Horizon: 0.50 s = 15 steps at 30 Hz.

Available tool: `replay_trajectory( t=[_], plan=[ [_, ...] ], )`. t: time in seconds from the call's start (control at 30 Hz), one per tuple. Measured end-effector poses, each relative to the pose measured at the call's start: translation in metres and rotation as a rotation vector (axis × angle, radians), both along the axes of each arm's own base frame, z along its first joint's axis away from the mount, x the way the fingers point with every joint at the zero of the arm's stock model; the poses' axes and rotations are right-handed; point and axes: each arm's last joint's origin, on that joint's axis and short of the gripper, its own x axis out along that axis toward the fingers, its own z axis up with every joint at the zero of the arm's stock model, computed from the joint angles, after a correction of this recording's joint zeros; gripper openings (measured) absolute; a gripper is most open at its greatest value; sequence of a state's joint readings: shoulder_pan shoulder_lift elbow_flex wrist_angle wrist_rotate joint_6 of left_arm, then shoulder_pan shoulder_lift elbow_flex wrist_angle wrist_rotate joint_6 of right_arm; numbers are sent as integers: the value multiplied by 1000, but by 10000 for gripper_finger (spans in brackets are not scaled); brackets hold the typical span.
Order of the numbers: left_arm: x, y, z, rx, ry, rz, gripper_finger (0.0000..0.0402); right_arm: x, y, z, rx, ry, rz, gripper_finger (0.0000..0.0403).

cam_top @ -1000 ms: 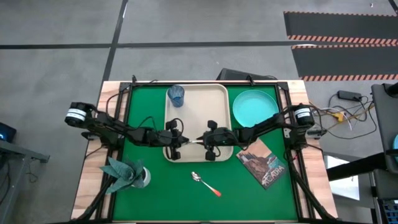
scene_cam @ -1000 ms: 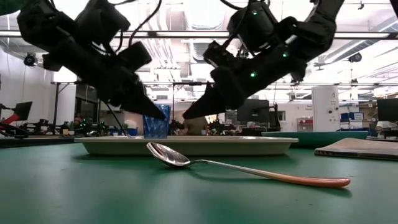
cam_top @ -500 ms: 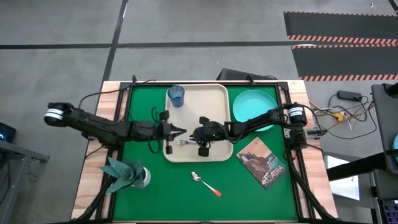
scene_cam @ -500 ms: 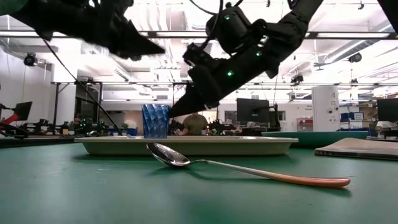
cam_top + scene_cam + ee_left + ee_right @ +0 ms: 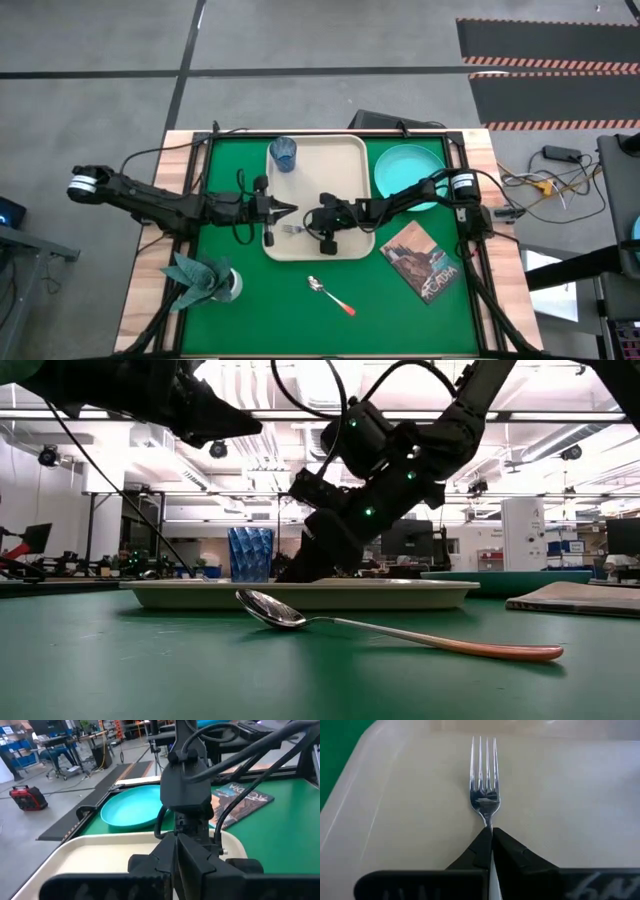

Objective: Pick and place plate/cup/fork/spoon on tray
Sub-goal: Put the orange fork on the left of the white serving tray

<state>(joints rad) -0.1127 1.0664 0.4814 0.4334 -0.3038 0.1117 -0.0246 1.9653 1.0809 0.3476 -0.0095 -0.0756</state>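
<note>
Over the tray's near half, your right gripper point(image 5: 308, 226) is clamped on the fork point(image 5: 484, 795): its two dark fingers point(image 5: 507, 851) meet around the thin neck just behind the tines, which point away from the wrist and lie flat on the beige tray point(image 5: 345, 160). From the low camera the right gripper point(image 5: 300, 565) angles down to the tray point(image 5: 400, 593) floor.

Facing it from 9 o'clock, your left gripper point(image 5: 290, 210) is closed with nothing in it, its tip over the tray's left rim and raised clear of the surface; in its own wrist camera the pinched fingers point(image 5: 187, 857) point at the right arm.

Moving outward, the cup point(image 5: 284, 153) stands upright in the tray's far left corner, at 11 o'clock from the fork. The plate point(image 5: 409, 168) sits on the green surface point(image 5: 300, 315) just beside the tray's right edge, at 2 o'clock. The spoon point(image 5: 330, 294) lies on the green surface near the tray's front edge, at 6 o'clock, bowl toward the tray. A book point(image 5: 424, 260) lies at 4 o'clock, and a holder with a teal napkin point(image 5: 205, 278) at 8 o'clock.
</note>
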Motion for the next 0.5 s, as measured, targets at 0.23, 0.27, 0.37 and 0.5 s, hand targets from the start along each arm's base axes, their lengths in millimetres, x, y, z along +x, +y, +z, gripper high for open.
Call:
replay_trajectory(
  t=[0.23, 0.27, 0.37, 0.5],
  plan=[
    [1, 0, -1, 0, 0, 0, 4, 2, 2, -1, 51, 3, 52, 8],
    [1, 0, -1, 0, 0, 0, 4, 2, 2, 0, 52, 2, 53, 8],
    [1, 0, -1, 0, 2, 0, 4, 1, 2, -1, 56, 8, 55, 8],
    [1, 0, -2, 1, 8, 0, 4, 1, 2, -1, 38, 11, 69, 8]
  ],
)
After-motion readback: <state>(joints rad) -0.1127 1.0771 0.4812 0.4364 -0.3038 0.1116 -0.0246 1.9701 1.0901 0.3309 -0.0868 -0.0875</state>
